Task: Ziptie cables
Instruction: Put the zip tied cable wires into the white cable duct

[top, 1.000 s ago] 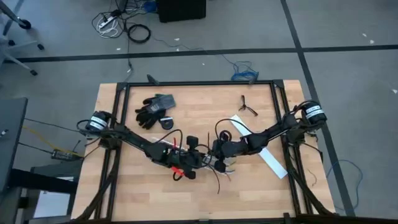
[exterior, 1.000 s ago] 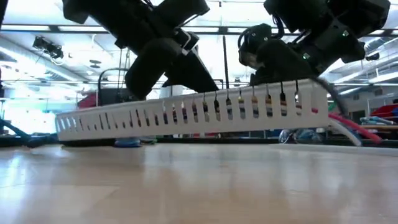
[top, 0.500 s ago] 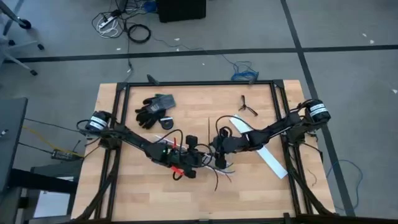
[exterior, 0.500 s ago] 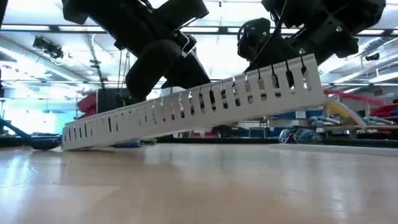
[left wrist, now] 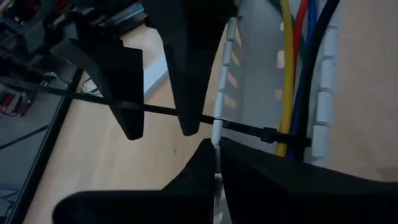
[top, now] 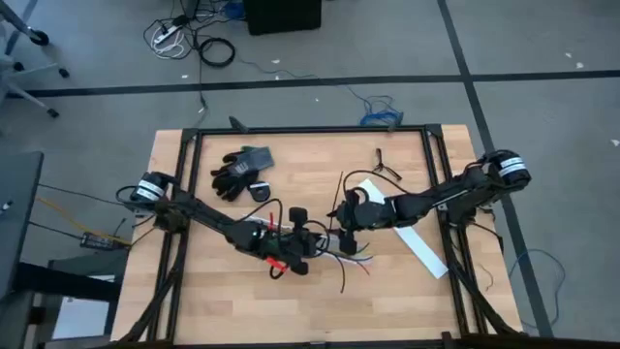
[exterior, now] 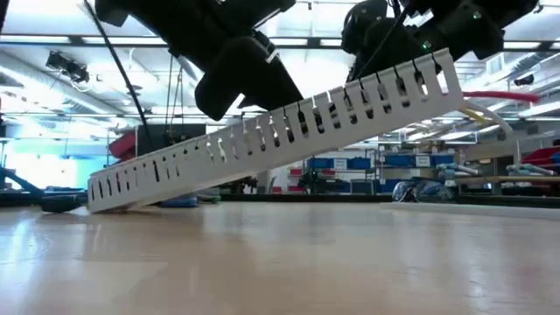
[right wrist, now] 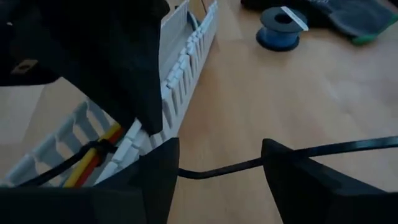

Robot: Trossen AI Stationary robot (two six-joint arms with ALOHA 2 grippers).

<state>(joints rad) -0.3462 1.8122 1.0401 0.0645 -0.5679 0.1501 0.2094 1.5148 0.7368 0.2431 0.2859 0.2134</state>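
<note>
Looping the ziptie [left wrist: 186, 115] round the cables [left wrist: 298, 74] lying in the white channel [exterior: 262, 144], we judge cinching remains: our right claw [right wrist: 217, 165] is open across the strap's tail, our left claw [left wrist: 214, 143] pinches the channel wall above the surface [top: 194, 301].

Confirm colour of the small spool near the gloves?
Blue, with a white tag across its top; the spool shows best in the right wrist view.

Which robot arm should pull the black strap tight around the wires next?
Probably the right. The ziptie runs straight across the right end effector and is looped around the cables. The left end effector is busy, shut on the white channel.
</note>
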